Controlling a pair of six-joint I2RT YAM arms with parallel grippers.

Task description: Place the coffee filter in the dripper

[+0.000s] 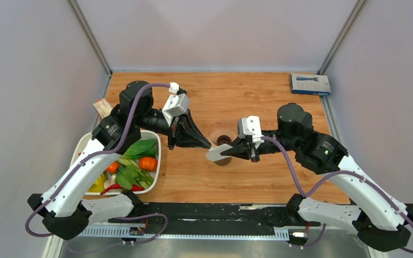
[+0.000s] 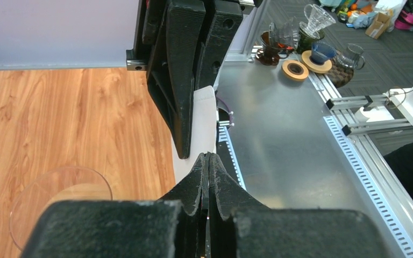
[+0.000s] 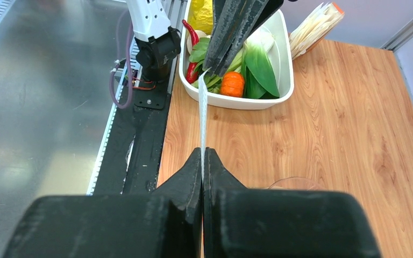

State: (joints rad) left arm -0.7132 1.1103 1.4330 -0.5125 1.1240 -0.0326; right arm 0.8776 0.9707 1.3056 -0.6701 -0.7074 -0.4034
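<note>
- Right gripper (image 3: pixel 203 161) clamped on the coffee filter (image 2: pixel 203 123), which its wrist camera sees edge-on
- Left gripper (image 2: pixel 208 159) pressed closed, tips at the sheet's opposite edge; whether it pinches the sheet, I cannot tell
- Coffee filter held between both grippers, above the dripper (image 1: pixel 215 131)
- White tub (image 1: pixel 157 161) of vegetables to the left

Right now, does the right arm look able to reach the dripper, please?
Probably yes: the right gripper, shut on the coffee filter, hangs over the dripper; the left gripper also pinches it.
</note>
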